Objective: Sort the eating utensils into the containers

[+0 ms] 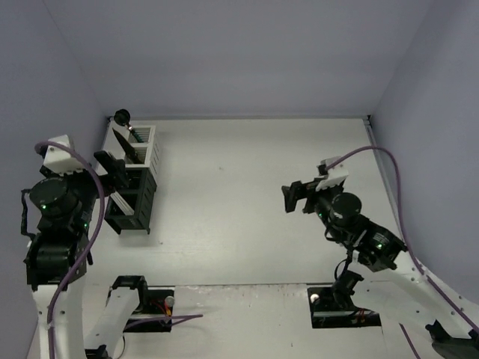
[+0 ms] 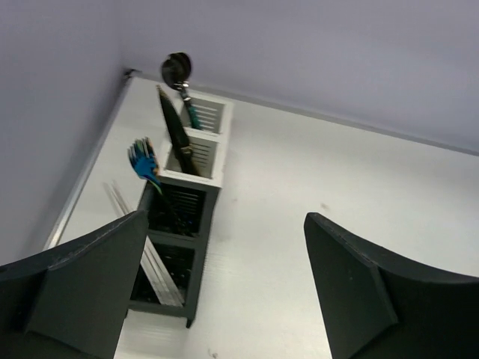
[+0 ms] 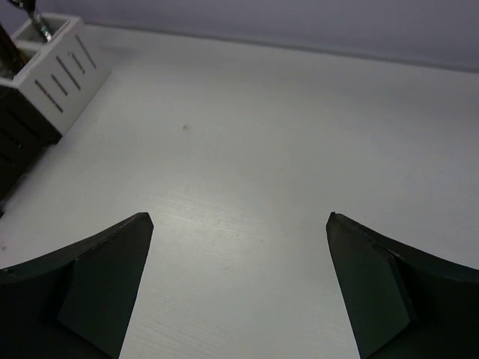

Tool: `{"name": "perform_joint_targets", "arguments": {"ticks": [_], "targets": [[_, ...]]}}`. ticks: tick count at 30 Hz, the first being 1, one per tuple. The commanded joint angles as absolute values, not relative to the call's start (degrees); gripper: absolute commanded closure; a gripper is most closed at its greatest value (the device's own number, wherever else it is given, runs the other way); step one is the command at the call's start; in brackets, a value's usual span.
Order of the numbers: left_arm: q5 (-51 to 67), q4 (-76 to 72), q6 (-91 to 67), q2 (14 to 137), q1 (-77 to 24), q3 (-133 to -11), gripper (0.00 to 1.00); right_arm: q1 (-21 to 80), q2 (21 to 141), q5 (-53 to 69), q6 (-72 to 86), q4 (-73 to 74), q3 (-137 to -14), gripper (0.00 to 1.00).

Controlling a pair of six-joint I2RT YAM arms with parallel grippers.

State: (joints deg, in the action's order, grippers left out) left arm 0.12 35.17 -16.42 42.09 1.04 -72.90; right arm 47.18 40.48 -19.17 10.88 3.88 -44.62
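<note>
A row of slatted caddies stands at the far left: two white (image 1: 147, 146) and two black (image 1: 132, 200). In the left wrist view the far white caddy (image 2: 207, 114) holds a black spoon (image 2: 177, 69). The nearer white one (image 2: 197, 158) holds a black knife (image 2: 175, 129). The first black caddy (image 2: 182, 210) holds a blue fork (image 2: 142, 160). The nearest black caddy (image 2: 169, 274) holds pale chopsticks (image 2: 147, 254). My left gripper (image 1: 114, 173) (image 2: 224, 224) is open and empty, high above and beside the black caddies. My right gripper (image 1: 293, 198) (image 3: 239, 221) is open and empty over bare table.
Pale walls close the table at the back, left and right. The arm bases (image 1: 142, 295) (image 1: 340, 303) and purple cables (image 1: 389, 161) sit at the near edge. The right wrist view shows the white caddy (image 3: 60, 71) and a black one (image 3: 16, 142) at its far left.
</note>
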Motion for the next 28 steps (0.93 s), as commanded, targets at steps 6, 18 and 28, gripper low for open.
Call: {"name": "perform_joint_targets", "arguments": {"ticks": [6,18,28], "targets": [[3.65,50.94,-12.24,34.47,-4.46,-74.92,0.15,46.76,28.93,-42.64,5.01,10.59,-52.71,0.00],[-4.72,52.36,-14.56,30.00,-8.70,-69.58,0.15,46.85,19.31,-48.08,3.52,10.96,-50.98,0.00],[-5.45,52.29,-14.77,29.09,-8.79,-68.38,0.15,46.85,22.07,-46.85,3.69,10.90,-50.98,0.00]]}}
